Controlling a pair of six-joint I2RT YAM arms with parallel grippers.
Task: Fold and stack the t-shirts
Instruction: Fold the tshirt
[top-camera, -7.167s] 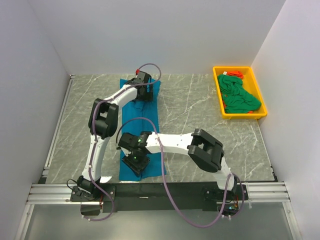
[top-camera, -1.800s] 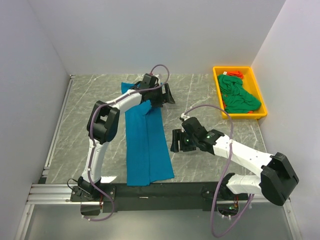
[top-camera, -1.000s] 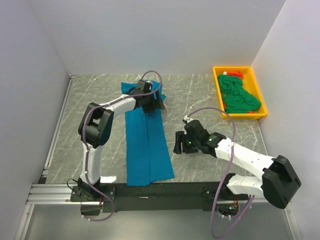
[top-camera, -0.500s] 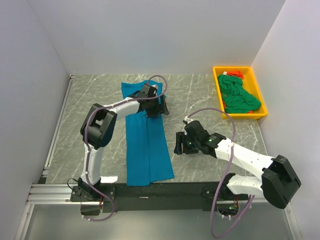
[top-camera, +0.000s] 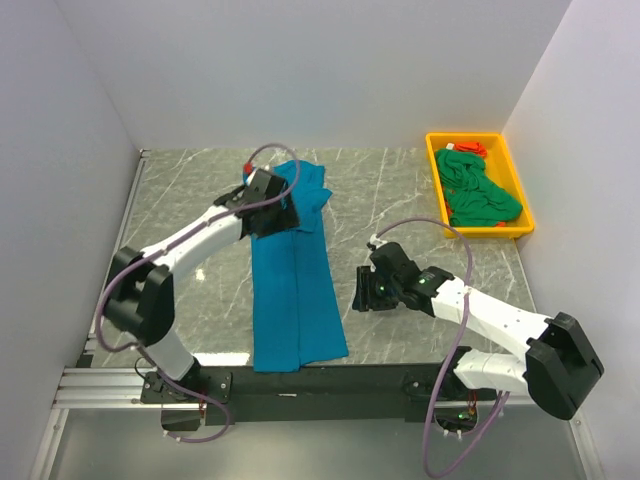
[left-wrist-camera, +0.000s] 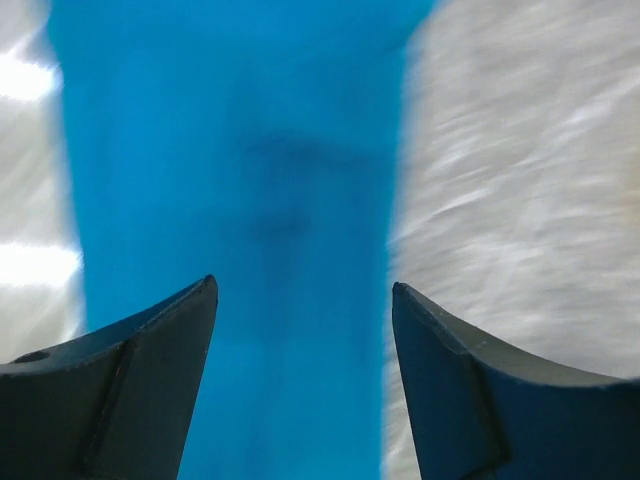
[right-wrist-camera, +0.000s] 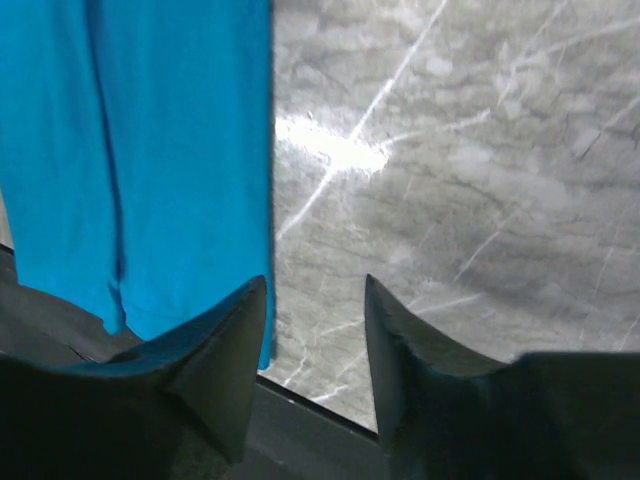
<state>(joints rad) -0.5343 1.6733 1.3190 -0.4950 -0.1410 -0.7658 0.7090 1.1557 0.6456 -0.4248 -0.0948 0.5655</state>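
A teal-blue shirt, folded into a long narrow strip, lies flat on the grey marbled tabletop. It runs from 12 o'clock down to 6 o'clock, a little left of the middle. Its near end reaches the dark front edge of the tabletop, and its far end is wider and rumpled.

The left pincer is over the far part of the strip, towards 12 o'clock. In the left wrist view, which is blurred, its two fingers stand wide apart with blue cloth and tabletop on both sides of it showing beyond them, and nothing is gripped. The tips do not touch the cloth.

The right pincer is at 3 o'clock of the strip's near half, close to its right edge. Its fingers are partly spread and hold nothing. Bare tabletop shows in the gap, and the cloth's edge lines up with one fingertip.

A yellow bin sits at 2 o'clock, well apart from both arms. A crumpled green shirt fills most of it, and a small red-orange piece lies at its far end.
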